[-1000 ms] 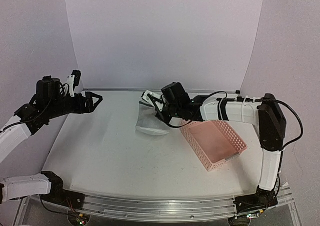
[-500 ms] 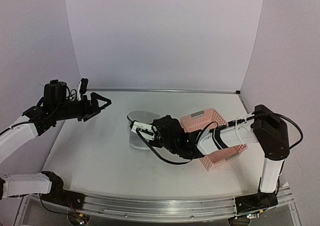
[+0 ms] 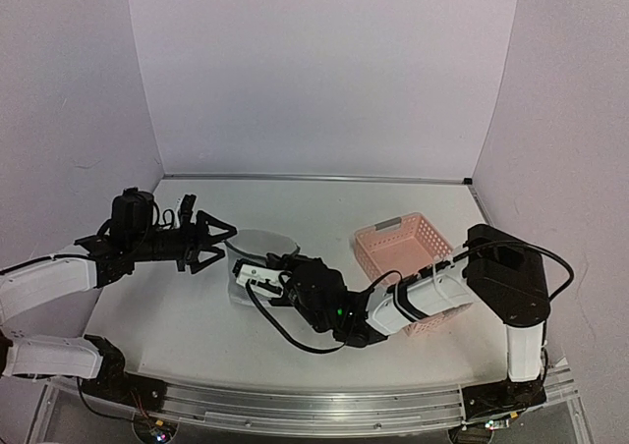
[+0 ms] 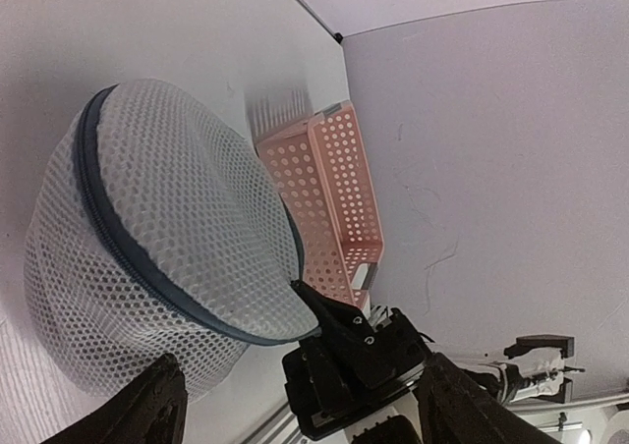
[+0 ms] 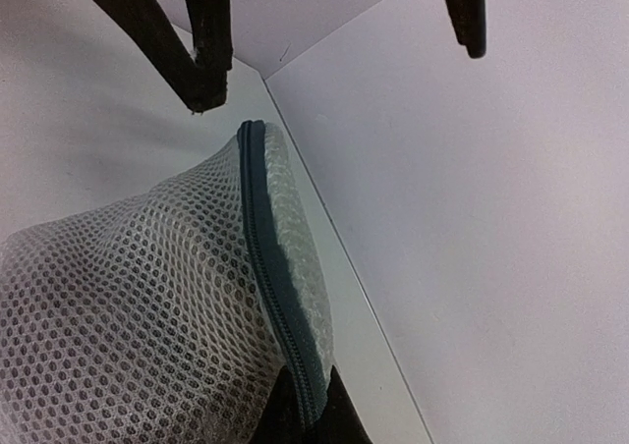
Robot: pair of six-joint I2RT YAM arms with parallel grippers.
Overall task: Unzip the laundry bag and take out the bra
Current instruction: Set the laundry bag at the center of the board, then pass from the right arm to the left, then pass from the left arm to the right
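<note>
1. Pinching hard: the right gripper is closed tight on the dark zipper rim of the laundry bag. It grips the bag's 6 o'clock edge as the top view shows it.
2. The bag is puffed out into a drum of white mesh on the table, a little left of centre. One round face points up. The zipper looks closed along the stretch that shows.
3. The left gripper has its jaws spread wide and holds nothing. It sits at the bag's 9 o'clock, just beside the rim (I cannot tell whether they touch).
4. A pink basket stands at the bag's 3 o'clock, apart from it.
</note>
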